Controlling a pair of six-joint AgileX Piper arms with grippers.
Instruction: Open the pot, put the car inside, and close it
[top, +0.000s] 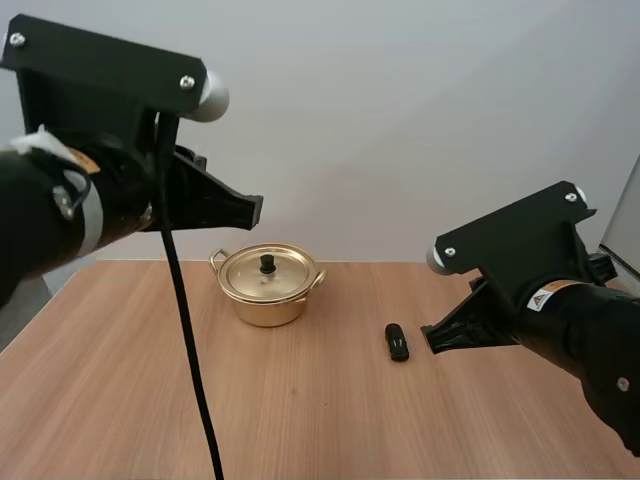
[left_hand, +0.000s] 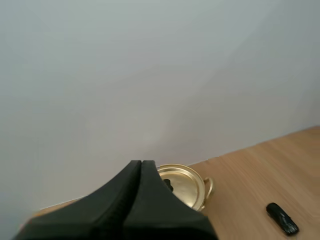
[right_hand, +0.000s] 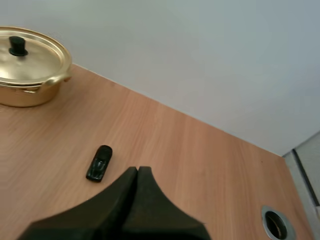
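A small gold pot stands at the back middle of the wooden table, its gold lid with a black knob on it. A little black toy car lies on the table to the pot's right. My left gripper hangs shut in the air above and left of the pot; its fingers lie together as one wedge in front of the pot. My right gripper is shut too, high over the table just right of the car, its wedge close to the car.
The wooden table runs wide in front of the pot and car. A round metal-rimmed hole sits in the tabletop at the far right, away from the car. A plain pale wall stands behind.
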